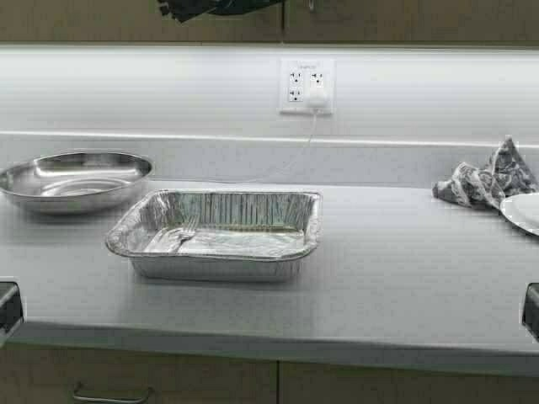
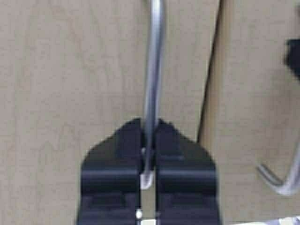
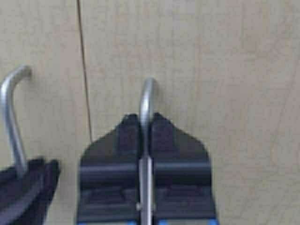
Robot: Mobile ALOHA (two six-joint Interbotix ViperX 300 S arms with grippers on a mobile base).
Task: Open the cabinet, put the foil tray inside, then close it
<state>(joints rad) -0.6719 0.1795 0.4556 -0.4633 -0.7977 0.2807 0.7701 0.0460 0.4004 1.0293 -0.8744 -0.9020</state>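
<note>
The foil tray (image 1: 217, 231) sits with a fork in it on the grey counter, mid-front. The cabinet (image 1: 379, 21) shows only as its lower edge at the top of the high view. My left gripper (image 2: 149, 123) is shut on the left door's silver handle (image 2: 154, 61), and a dark part of it shows at the cabinet's lower edge (image 1: 189, 8). My right gripper (image 3: 146, 117) is shut on the right door's handle (image 3: 147, 96). The two doors stand side by side with a thin seam (image 3: 84, 70) between them. Each wrist view shows the other handle (image 3: 11, 117) nearby.
A round steel bowl (image 1: 74, 178) stands left of the tray. A wall socket (image 1: 306, 86) with a white plug and cord is behind it. A crumpled cloth (image 1: 488, 178) and a white plate (image 1: 524, 210) lie at the right. Drawer units (image 1: 109, 383) sit below the counter.
</note>
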